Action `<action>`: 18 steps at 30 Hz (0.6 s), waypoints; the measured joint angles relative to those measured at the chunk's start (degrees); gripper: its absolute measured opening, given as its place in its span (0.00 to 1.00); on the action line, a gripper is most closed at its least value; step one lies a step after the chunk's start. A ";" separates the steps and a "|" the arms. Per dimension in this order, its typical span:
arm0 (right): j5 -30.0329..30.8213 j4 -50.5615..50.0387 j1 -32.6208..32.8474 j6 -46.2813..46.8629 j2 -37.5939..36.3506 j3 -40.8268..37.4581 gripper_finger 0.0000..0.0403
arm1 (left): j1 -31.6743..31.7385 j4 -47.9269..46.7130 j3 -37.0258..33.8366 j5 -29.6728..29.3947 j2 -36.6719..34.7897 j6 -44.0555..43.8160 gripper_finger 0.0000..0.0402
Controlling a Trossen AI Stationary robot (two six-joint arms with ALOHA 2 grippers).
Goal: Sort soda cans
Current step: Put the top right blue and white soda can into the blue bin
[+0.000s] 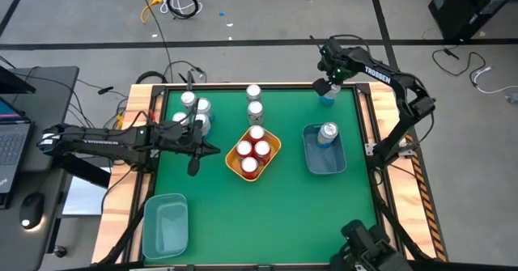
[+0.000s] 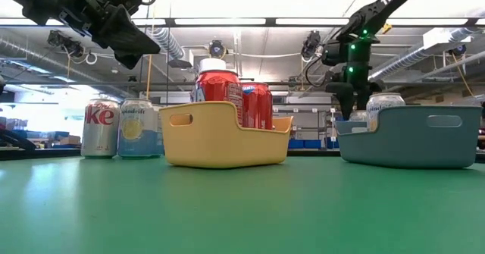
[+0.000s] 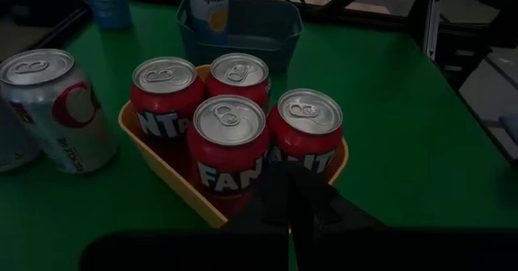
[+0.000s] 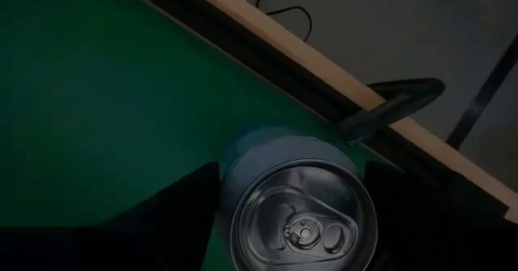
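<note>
The right hand (image 1: 328, 86) is seen spread around, not clamped on, a light blue can (image 4: 298, 214) at the tabletop's (image 1: 283, 214) far right corner, while the left hand (image 1: 212, 149), clenched empty, is held beside the yellow bin (image 1: 273, 154) of red cans (image 3: 227, 141).

Open green table (image 1: 283, 214) in front; cans (image 1: 194, 109) crowd the back beside the yellow bin (image 1: 273, 151).

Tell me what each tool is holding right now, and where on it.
The right tool straddles the light blue can at its upper sides, by the table's far right corner; a firm grip cannot be told. The left tool, shut, holds nothing.
</note>
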 joint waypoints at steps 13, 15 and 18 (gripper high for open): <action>-1.61 -1.68 0.17 1.07 0.19 -0.08 0.73 | 0.00 -0.39 -0.02 0.15 0.02 0.01 0.00; -2.19 -2.68 0.23 2.45 0.32 -0.25 0.79 | 0.00 -0.55 -0.02 0.98 0.02 -0.02 0.00; -3.35 -5.17 0.60 2.20 0.92 -0.87 0.84 | 0.00 -0.53 -0.02 1.73 0.02 -0.02 0.00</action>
